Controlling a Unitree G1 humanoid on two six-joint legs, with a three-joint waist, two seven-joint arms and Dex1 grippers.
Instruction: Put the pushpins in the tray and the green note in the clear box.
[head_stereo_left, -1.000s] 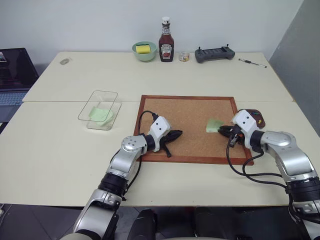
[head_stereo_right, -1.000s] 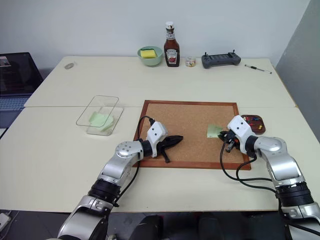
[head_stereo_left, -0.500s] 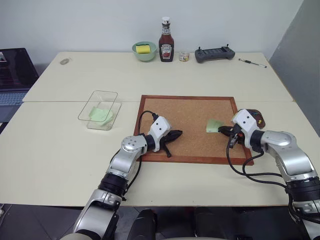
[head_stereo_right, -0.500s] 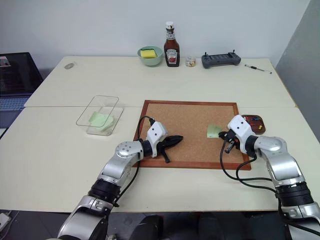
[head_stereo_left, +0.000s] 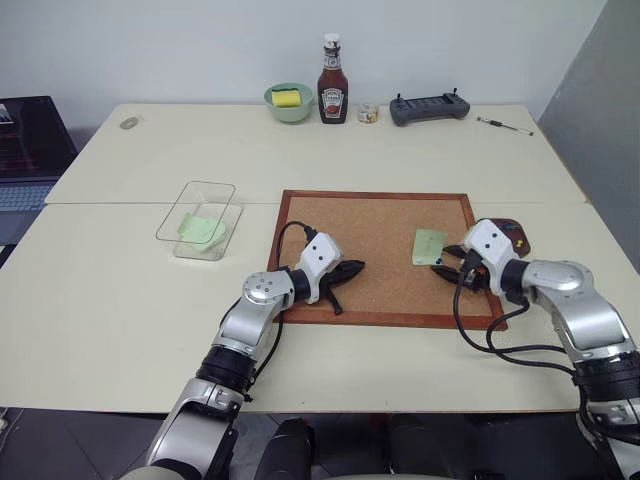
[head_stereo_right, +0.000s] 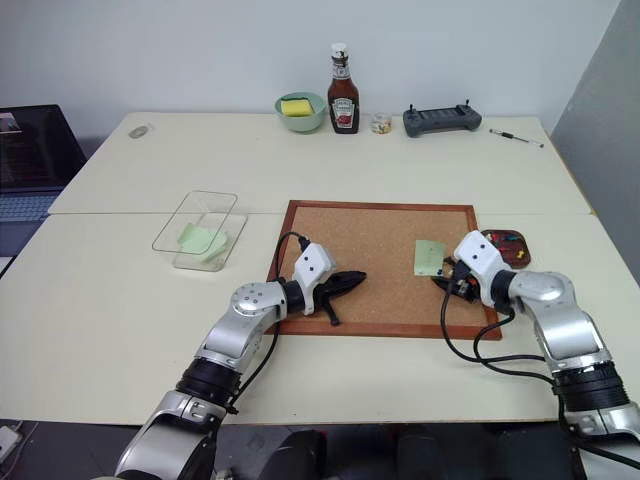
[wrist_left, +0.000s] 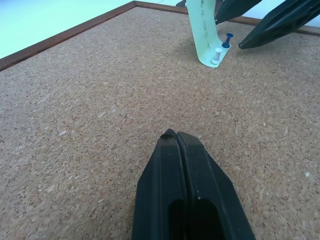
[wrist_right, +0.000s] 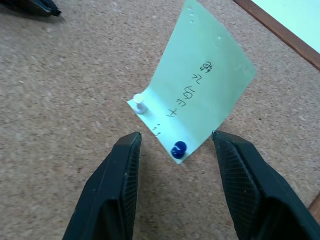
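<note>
Between the right claw (wrist_right: 175, 192)'s two black fingers, now spread apart and holding nothing, sits a tiny dark blue pushpin (wrist_right: 178, 149), with a white one (wrist_right: 139, 104) beyond them, both pinning the small pale green paper note (wrist_right: 202, 95). Pulling pins looks next. Away from it, the left claw (wrist_left: 176, 145) is shut, empty.

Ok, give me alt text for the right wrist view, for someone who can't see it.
A green note with handwriting is pinned to a cork board by a white pushpin and a blue pushpin, its free end curling up. The open right gripper has a black finger on either side of the blue pin.
</note>
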